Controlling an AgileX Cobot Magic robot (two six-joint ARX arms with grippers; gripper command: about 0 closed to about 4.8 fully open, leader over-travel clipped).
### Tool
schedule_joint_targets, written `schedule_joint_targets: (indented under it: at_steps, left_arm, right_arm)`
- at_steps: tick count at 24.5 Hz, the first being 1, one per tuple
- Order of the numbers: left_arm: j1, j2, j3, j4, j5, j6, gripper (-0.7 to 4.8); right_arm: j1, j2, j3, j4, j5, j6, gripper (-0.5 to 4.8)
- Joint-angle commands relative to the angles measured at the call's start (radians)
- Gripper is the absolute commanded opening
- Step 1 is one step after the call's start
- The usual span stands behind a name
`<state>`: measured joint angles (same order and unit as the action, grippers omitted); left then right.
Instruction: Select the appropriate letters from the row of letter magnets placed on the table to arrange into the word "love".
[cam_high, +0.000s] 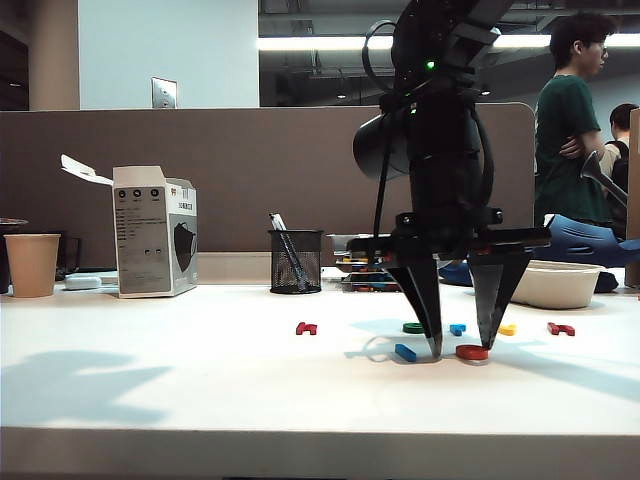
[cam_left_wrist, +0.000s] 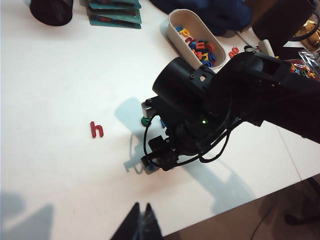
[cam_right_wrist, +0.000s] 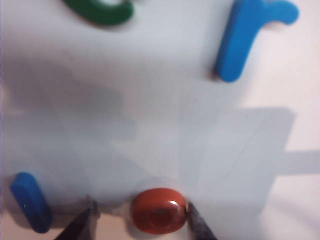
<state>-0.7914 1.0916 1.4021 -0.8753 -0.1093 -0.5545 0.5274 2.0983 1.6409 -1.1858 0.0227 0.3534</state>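
— How is the right arm (cam_high: 440, 130) built?
— A black, glossy body is seen, with a rounded black camera housing (cam_high: 378, 147) at its side and a small green light (cam_high: 431, 66) near the top.
— And the right gripper (cam_high: 462, 345)?
— Two dark, tapered fingers (cam_high: 424, 290) are mounted under a flat black crossbar. Black cables (cam_left_wrist: 150, 137) are looped along the housing.
— The left gripper (cam_left_wrist: 140, 222)?
— Only dark pointed tips are shown.

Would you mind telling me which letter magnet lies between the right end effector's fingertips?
The orange ring lies between the open right end effector's fingertips; the blue bar lies just outside them.
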Motion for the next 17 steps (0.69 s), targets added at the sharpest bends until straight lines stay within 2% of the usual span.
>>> schedule_joint_targets:
  at_steps: [1,12,17]
  left_arm:
    - [-0.002,-0.003,0.003,0.009,-0.003,0.004,-0.05]
    - [-0.002,-0.003,0.003,0.009,-0.003,0.004,-0.05]
    - [-0.002,-0.003,0.003,0.009,-0.003,0.004,-0.05]
  right_arm:
    - [0.003,-0.022,0.002,-0.014,0.0,-0.008,2.26]
    - [0.002,-0.068,0.002,-0.016,0.0,-0.017,2.26]
    - [-0.01,-0.116,0.002,0.076,0.014,-0.024,2.25]
